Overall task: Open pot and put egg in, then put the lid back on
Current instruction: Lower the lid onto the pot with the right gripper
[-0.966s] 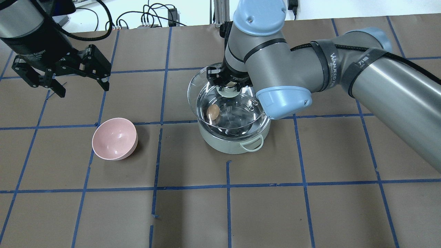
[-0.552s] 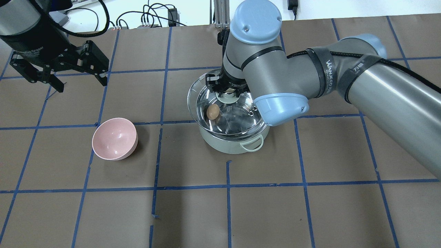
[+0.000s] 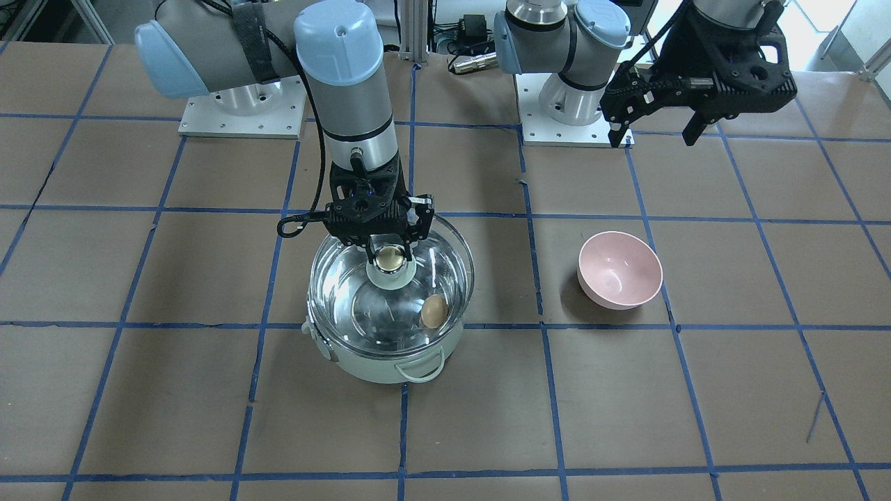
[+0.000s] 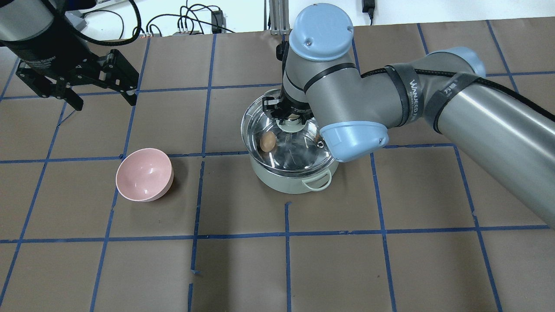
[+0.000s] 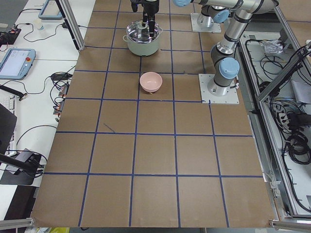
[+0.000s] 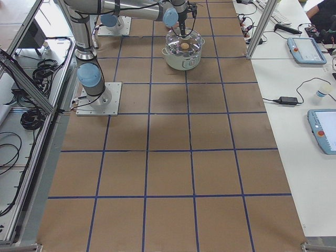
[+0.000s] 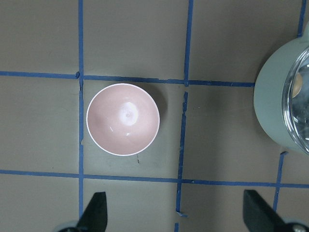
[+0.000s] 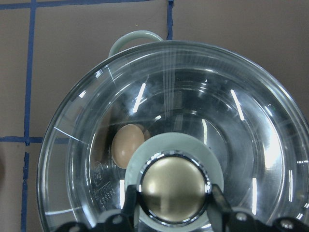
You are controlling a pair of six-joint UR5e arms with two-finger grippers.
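The mint-green pot (image 4: 282,182) stands mid-table, and the brown egg (image 4: 267,141) lies inside it on the steel bottom. My right gripper (image 4: 291,119) is shut on the gold knob (image 8: 174,188) of the glass lid (image 4: 256,117). It holds the lid slightly tilted and very low over the pot's mouth; I cannot tell whether the lid touches the rim. The front view shows the pot (image 3: 379,365), egg (image 3: 434,311), lid (image 3: 334,278) and right gripper (image 3: 388,259). My left gripper (image 4: 105,104) is open and empty, raised at the far left.
A pink bowl (image 4: 144,174) sits empty to the pot's left, below my left gripper; it also shows in the left wrist view (image 7: 122,119). Brown paper with a blue tape grid covers the table. Cables lie along the far edge.
My right gripper has lowered the lid, which now sits closer over the pot's mouth. My left gripper has drifted slightly at the same height. The egg has not moved.
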